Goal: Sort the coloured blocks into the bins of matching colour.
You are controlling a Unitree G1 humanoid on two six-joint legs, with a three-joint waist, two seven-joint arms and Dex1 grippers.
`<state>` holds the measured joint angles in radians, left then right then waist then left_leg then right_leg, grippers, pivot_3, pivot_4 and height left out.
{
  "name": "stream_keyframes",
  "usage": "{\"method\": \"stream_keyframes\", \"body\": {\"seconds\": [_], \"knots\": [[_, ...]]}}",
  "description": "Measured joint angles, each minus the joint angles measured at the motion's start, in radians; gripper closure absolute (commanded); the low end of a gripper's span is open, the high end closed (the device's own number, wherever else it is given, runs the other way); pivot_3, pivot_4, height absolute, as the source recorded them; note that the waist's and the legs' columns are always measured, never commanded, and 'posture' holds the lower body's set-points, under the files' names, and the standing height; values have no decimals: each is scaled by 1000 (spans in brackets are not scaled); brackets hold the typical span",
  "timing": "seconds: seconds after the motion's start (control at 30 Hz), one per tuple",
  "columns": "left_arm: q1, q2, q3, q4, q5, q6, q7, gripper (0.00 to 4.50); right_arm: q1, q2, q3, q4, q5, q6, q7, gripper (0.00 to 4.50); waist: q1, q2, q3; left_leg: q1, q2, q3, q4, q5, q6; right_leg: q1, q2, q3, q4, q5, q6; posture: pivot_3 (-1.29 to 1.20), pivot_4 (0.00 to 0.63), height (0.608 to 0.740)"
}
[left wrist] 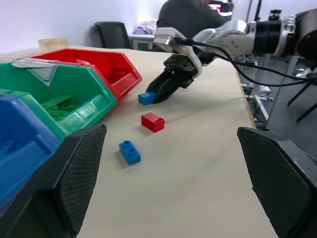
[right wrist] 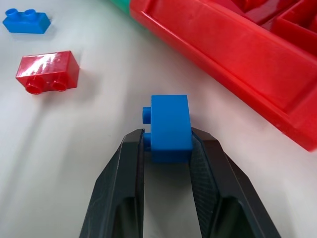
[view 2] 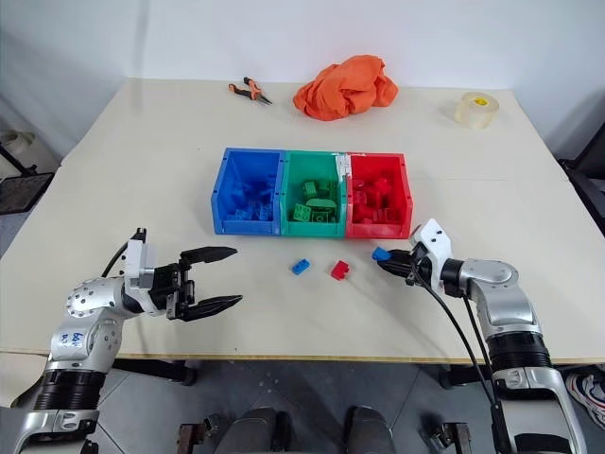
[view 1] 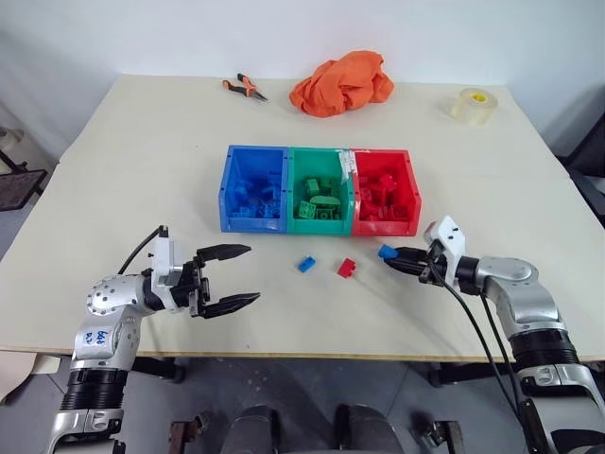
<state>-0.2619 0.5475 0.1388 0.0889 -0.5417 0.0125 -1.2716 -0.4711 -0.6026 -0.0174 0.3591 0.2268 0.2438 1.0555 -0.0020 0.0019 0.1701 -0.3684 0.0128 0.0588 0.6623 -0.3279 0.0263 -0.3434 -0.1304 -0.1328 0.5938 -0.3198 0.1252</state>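
Note:
Three joined bins stand mid-table: blue bin (view 1: 253, 189), green bin (view 1: 319, 193), red bin (view 1: 385, 193), each holding several bricks of its own colour. My right gripper (view 1: 393, 256) is shut on a small blue block (right wrist: 170, 128) just in front of the red bin, low over the table. Another blue block (view 1: 306, 264) and a red block (view 1: 347, 269) lie loose on the table to the left of it. My left gripper (view 1: 238, 276) hovers open at the front left, pointing toward the loose blocks, with nothing between its fingers.
At the far side of the table lie orange-handled pliers (view 1: 244, 87), a crumpled orange cloth (view 1: 341, 83) and a roll of clear tape (view 1: 472, 105). Bare tabletop (view 1: 142, 189) spreads left of the bins and along the front edge.

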Motion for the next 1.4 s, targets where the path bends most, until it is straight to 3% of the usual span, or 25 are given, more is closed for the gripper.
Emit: {"method": "stream_keyframes", "body": {"seconds": [0.27,0.5,0.67,0.83,0.97,1.17,1.33,1.4], "knots": [[14,0,7,-1,0,-1,6,0,94,-80,-1,-270,69,113,43,3630,-1,0,0,0,1,0,0,0,0,0,0,0,0,0,0,0,150,740],[35,13,54,2,-1,-12,29,0,-157,13,40,-332,110,176,15,3630,-11,0,0,0,2,2,-1,0,-1,-3,0,0,1,0,0,0,150,740],[41,23,85,2,-1,-18,37,0,-342,183,124,-181,85,129,-21,3630,-8,0,0,-1,-1,-1,0,-1,0,-4,-1,0,7,0,0,0,150,740],[51,26,96,-2,-2,-23,37,0,-563,383,199,178,-36,-55,-91,3630,-25,0,0,-1,-1,-1,0,-1,0,-11,-1,0,19,0,0,0,150,740],[57,25,96,-8,-2,-23,40,0,-649,470,206,398,-78,-174,-130,3630,-29,0,0,-1,-1,-2,-1,-1,0,-12,-1,1,20,0,0,0,150,740],[69,17,87,-40,-2,-23,54,0,-769,585,184,650,-122,-315,-220,1713,-41,0,0,-1,-1,-3,-1,0,-1,-12,0,1,22,0,0,0,150,740],[69,17,84,-40,-2,-23,59,0,-777,569,163,683,-134,-386,-209,22,-38,0,0,-1,-2,-5,-1,0,-1,-12,-1,4,23,0,0,0,150,740],[65,15,76,-39,-2,-23,57,0,-747,527,154,625,-126,-396,-155,22,-36,0,0,-2,-2,-6,-1,0,-1,-12,-1,5,23,0,0,0,150,740]]}}
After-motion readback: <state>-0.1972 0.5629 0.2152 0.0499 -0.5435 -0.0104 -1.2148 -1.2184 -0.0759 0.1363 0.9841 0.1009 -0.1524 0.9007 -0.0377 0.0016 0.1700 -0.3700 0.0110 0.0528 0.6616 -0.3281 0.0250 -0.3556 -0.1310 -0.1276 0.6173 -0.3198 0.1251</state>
